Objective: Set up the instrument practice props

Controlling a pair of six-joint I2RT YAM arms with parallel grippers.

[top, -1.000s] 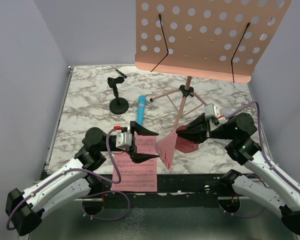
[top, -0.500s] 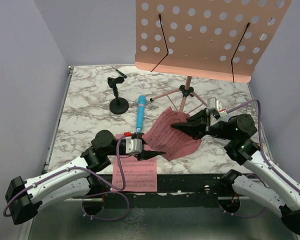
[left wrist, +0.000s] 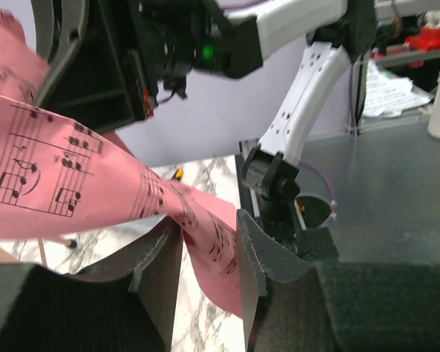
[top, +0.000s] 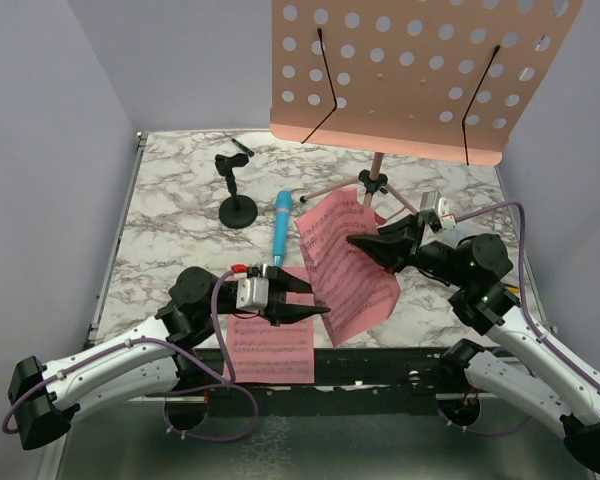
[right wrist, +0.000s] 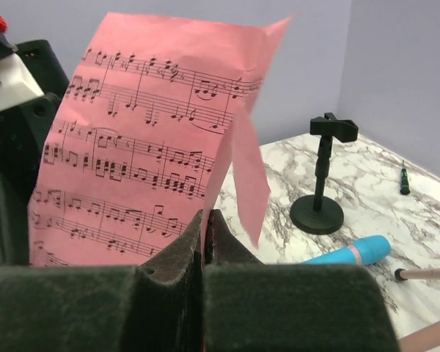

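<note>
Right tool [right wrist: 205, 220] pinches the pink sheet-music page [top: 342, 262], creased and curling; left tool [left wrist: 209, 224] spread around its corner.

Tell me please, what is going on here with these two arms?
The right gripper is shut on one pink sheet-music page and holds it up off the table. Its lower part hangs between the open fingers of the left gripper. A second pink page lies flat at the near table edge. The music stand at the back holds no page, and the light-blue stick lies on the table.
</note>
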